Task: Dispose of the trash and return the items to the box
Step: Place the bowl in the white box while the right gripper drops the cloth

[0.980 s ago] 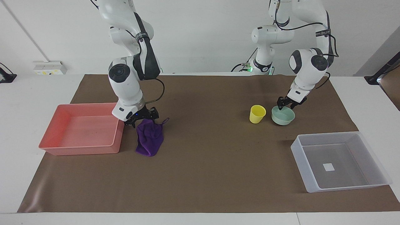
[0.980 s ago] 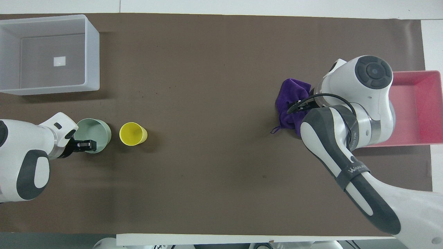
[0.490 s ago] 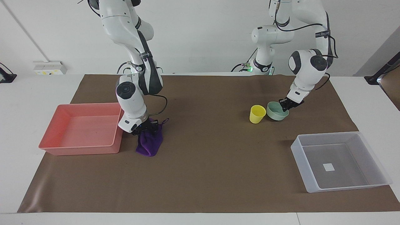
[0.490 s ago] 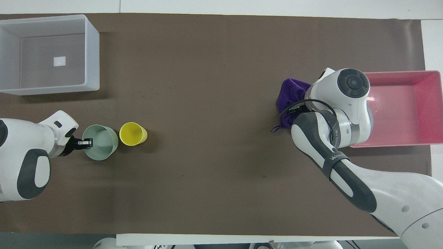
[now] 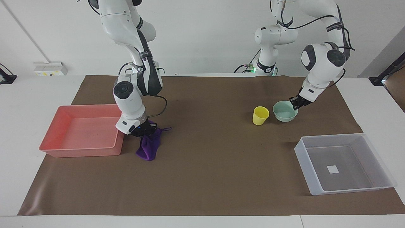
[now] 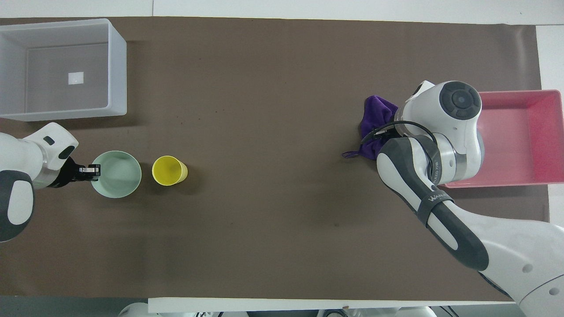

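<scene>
The purple cloth (image 5: 148, 146) lies bunched under my right gripper (image 5: 145, 131), which is closing on its top next to the pink tray; its lower end touches the mat. In the overhead view the cloth (image 6: 377, 127) shows beside the right wrist, which hides the gripper. My left gripper (image 5: 296, 104) is shut on the rim of the mint-green bowl (image 5: 284, 111), on the side away from the yellow cup (image 5: 260, 115). The bowl (image 6: 116, 174), the cup (image 6: 168, 170) and the left gripper (image 6: 90, 169) also show from above. The clear bin (image 5: 316, 186) is empty.
The pink tray (image 5: 79, 151) stands at the right arm's end of the brown mat, right beside the cloth. The clear bin (image 6: 117, 66) stands at the left arm's end, farther from the robots than the bowl and cup.
My right gripper has come down onto the cloth and is closing on it. My left gripper has closed on the bowl's rim, and the bowl has shifted slightly beside the cup.
</scene>
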Controlling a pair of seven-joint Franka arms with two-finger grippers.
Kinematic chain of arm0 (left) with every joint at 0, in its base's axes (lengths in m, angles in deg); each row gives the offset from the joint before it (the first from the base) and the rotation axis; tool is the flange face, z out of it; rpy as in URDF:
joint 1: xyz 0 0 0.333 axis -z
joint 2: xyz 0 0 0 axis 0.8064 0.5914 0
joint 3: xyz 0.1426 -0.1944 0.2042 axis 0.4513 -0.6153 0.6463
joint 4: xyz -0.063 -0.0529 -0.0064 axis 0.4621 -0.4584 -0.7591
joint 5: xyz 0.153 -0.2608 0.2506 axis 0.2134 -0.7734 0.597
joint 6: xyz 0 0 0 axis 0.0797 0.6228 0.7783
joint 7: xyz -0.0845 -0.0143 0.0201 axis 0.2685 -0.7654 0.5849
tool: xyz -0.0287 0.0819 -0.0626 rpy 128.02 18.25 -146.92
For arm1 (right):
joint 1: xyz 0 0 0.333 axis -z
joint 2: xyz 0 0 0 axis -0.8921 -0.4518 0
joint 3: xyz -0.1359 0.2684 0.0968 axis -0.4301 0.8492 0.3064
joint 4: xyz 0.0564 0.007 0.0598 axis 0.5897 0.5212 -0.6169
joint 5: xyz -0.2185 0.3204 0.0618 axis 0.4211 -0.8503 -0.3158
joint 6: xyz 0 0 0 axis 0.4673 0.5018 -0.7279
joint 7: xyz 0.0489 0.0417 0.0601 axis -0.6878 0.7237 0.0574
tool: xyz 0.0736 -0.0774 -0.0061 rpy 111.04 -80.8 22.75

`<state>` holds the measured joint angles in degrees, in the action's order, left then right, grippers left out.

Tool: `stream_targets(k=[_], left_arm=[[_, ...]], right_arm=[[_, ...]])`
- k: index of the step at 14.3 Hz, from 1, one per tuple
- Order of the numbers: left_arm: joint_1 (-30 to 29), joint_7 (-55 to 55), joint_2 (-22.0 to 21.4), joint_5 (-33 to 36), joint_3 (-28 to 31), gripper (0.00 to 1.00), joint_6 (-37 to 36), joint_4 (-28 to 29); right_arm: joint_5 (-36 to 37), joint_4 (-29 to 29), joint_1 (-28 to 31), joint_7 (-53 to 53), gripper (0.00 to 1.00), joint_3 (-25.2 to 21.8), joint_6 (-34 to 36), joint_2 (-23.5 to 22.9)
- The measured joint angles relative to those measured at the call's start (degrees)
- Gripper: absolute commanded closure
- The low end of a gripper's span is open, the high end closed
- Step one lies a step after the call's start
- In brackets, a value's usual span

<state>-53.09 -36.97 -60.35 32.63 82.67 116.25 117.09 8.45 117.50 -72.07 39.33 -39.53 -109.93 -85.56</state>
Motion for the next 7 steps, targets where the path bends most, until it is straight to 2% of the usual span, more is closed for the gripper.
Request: stream_targets(k=[2,4,6,7], left_arm=[[-0.9,0.0,-0.3,0.0,0.2,1.0,-5.1,-5.1],[-1.7,0.1,0.1,-0.9,0.3,1.0,-7.9,-10.5],[-3.6,0.2,2.5,-2.2,0.4,1.0,-7.0,-16.1],[-4.8,0.2,5.4,-2.4,0.5,1.0,-5.9,-19.7]], right_arm=[[0.0,-3.7,1.2,0.0,1.0,-0.1,6.5,1.9],[0.0,-8.2,3.1,0.0,1.0,-0.1,15.8,5.0],[0.1,-12.9,4.2,0.1,1.0,-0.2,24.9,8.1],[0.3,-14.8,4.4,0.1,1.0,-0.2,28.4,9.5]])
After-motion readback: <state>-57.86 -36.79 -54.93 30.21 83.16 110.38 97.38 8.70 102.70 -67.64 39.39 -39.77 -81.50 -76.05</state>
